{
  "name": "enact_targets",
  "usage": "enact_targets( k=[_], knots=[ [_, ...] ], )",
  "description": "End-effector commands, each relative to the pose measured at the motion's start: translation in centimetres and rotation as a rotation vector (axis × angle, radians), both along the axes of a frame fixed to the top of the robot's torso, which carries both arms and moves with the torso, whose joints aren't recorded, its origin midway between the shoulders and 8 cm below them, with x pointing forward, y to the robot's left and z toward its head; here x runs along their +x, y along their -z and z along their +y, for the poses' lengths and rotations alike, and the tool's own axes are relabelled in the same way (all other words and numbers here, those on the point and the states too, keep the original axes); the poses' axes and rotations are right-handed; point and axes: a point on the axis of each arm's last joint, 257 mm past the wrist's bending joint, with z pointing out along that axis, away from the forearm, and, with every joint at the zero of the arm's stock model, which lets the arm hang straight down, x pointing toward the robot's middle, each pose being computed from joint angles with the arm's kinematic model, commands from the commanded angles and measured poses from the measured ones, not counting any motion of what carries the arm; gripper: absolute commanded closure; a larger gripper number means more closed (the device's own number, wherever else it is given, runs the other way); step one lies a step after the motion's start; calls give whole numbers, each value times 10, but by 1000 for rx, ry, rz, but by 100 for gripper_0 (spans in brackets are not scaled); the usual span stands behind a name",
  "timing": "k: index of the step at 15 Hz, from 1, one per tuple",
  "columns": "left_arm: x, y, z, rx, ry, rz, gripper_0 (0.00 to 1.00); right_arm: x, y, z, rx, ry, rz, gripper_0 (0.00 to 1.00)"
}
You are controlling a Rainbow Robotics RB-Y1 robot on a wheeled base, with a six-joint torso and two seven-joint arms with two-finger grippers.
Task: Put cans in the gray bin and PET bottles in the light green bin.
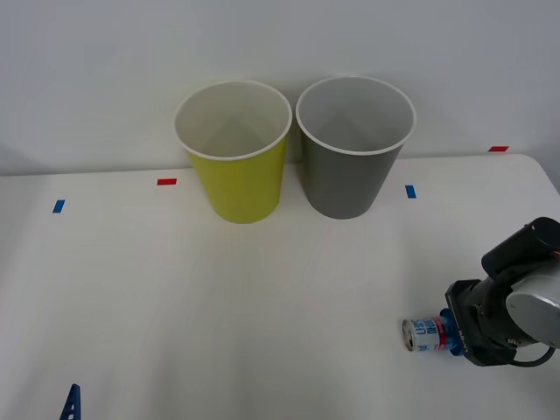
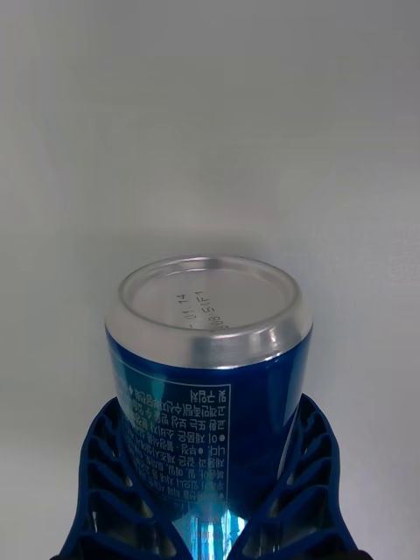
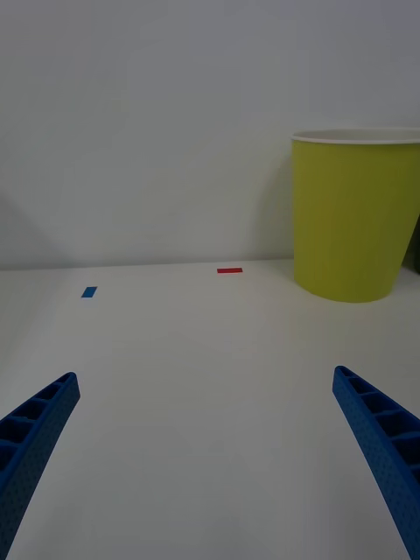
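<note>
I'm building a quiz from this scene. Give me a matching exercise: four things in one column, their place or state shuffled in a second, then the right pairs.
Things:
1. can
2. gray bin
3. light green bin
4. left claw

Places or states:
A. stands at the back, on the robot's left of its twin
B. lies on its side, clamped between blue fingers
C. open, holding nothing
D. stands at the back, on the robot's right of its twin

Pairs: 1-B, 2-D, 3-A, 4-C
</note>
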Motion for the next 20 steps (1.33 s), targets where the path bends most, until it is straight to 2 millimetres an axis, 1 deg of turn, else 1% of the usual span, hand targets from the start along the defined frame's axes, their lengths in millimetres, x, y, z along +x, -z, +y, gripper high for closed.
enact_targets(
  k=[1,6,9,11,14,16,18,20],
  knots=[
    [0,0,0,0,0,0,0,-5,-16,-6,-73,-150,-94,100],
    [0,0,0,0,0,0,0,-1,-47,-10,-228,-374,-269,100],
    [0,0,0,0,0,0,0,6,-67,-9,-301,-461,-354,100],
    [0,0,0,0,0,0,0,12,-76,-12,-371,-521,-389,100],
    [0,0,0,0,0,0,0,21,-102,-13,-482,-619,-464,100],
    [0,0,0,0,0,0,0,26,-114,-17,-586,-699,-486,100],
    [0,0,0,0,0,0,0,29,-127,-14,-629,-729,-517,100],
    [0,0,0,0,0,0,0,30,-155,-9,-711,-771,-573,100]
  ],
)
